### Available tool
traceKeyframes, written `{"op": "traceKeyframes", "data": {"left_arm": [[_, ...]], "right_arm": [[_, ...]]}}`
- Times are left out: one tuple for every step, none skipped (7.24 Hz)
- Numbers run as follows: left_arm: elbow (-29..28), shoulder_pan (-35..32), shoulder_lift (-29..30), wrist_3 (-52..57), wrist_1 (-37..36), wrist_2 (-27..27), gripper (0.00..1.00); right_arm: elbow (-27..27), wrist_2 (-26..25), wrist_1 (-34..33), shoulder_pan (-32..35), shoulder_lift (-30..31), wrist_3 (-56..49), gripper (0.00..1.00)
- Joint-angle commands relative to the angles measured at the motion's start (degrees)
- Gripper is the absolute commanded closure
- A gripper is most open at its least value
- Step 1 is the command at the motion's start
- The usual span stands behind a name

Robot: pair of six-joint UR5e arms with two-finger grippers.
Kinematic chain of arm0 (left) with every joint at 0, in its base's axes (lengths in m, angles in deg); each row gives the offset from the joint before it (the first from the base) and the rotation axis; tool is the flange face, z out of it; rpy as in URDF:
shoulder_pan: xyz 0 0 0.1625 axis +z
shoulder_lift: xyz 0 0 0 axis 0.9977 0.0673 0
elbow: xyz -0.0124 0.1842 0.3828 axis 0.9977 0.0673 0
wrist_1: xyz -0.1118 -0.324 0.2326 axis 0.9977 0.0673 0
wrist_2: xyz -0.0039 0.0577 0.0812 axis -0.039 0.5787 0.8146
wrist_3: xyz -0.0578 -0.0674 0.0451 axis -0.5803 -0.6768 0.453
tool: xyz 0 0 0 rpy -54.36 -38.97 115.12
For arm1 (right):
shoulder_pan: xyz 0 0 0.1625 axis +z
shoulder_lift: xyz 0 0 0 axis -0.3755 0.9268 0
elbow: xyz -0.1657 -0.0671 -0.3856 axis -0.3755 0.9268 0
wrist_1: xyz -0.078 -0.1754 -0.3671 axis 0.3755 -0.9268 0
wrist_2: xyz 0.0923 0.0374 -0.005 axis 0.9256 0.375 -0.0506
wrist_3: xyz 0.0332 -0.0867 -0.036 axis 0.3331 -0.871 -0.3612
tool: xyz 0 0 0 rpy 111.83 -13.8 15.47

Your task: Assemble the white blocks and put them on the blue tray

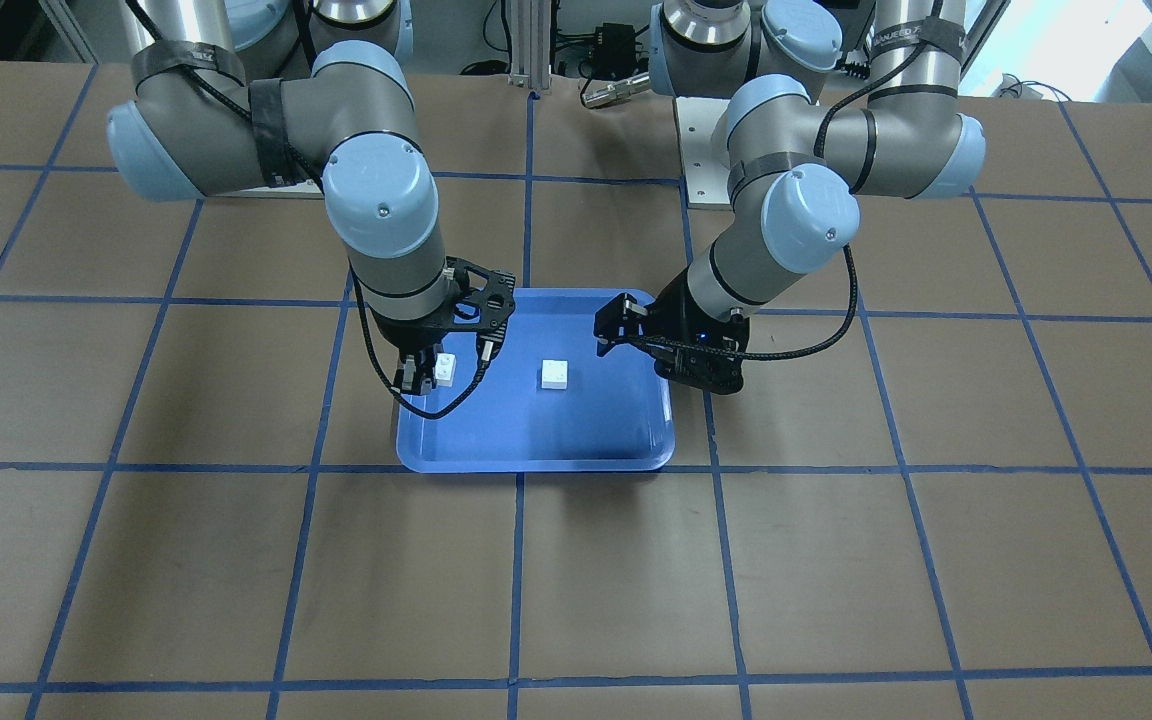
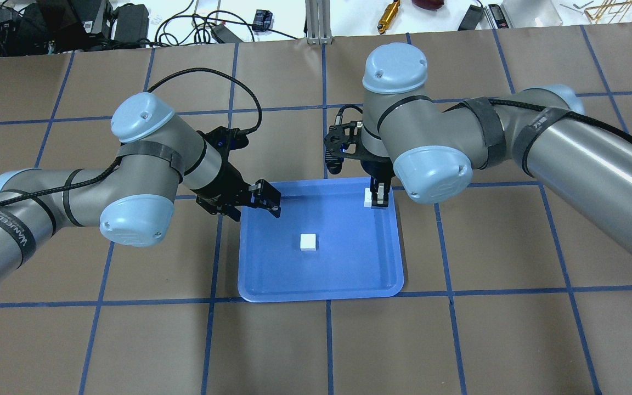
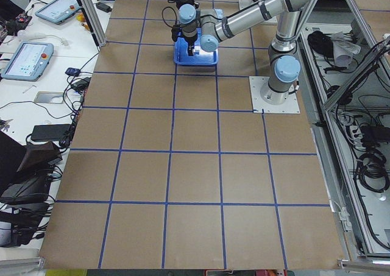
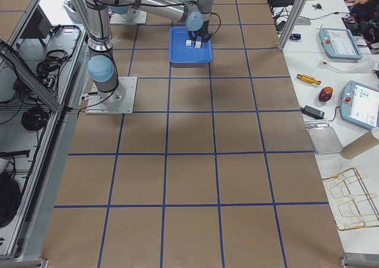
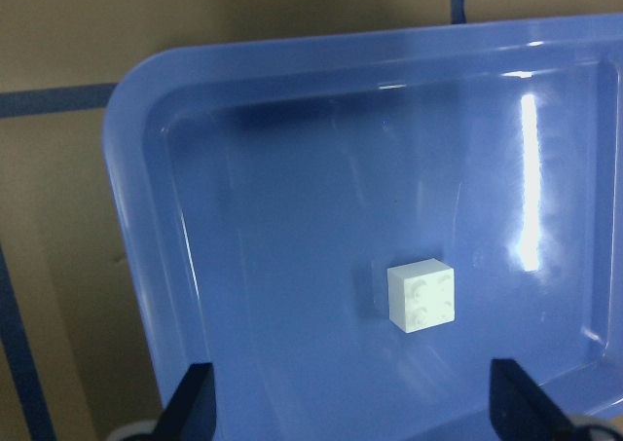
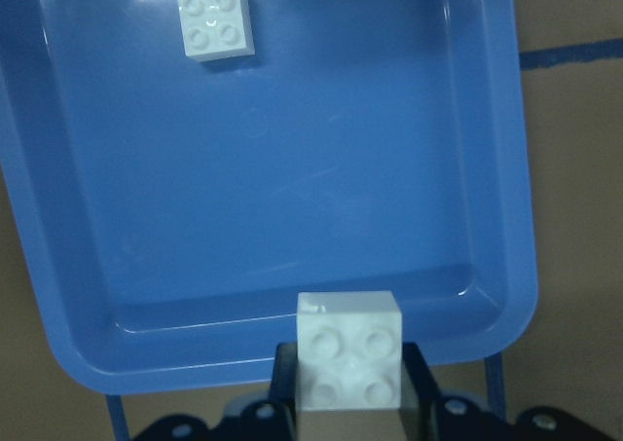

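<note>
Pinched in the right gripper (image 1: 423, 374): one white block (image 6: 348, 363), studs up, over the blue tray (image 1: 536, 462) by one corner. Farther in, loose mid-tray: the second block (image 2: 308, 241), studs up too. Beyond, at the opposite rim: the left gripper (image 2: 268, 198), spread wide, holding nothing.

Likely trouble: pressing down off-centre or twisted, missing the studs and shoving the second block across the slick floor, with nothing bracing it; or tipping the white block in so shallow a pinch.

Legible: only white lettering on the black arm straps (image 2: 11, 227), seemingly "WANJEED", partly cut off; nothing on blocks or tray.
</note>
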Motion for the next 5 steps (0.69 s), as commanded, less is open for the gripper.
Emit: {"op": "traceKeyframes", "data": {"left_arm": [[0.18,0.78,0.00,1.76,0.08,-0.78,0.00],[0.27,0.88,-0.09,1.76,0.86,-1.30,0.00],[0.27,0.96,-0.09,1.84,0.87,-1.40,0.00],[0.18,0.96,-0.09,1.67,2.00,-2.61,0.00],[0.18,1.05,-0.09,1.76,2.18,-2.71,0.00]], "right_arm": [[-0.39,-0.08,-2.60,2.22,-2.06,1.13,1.00],[-0.30,-0.16,-3.83,3.79,-3.03,1.74,1.00],[-0.30,-0.16,-4.28,4.76,-3.82,3.05,1.00],[-0.39,-0.08,-4.46,5.29,-4.44,3.33,1.00],[-0.39,-0.08,-5.07,5.39,-5.31,3.33,1.00]]}}
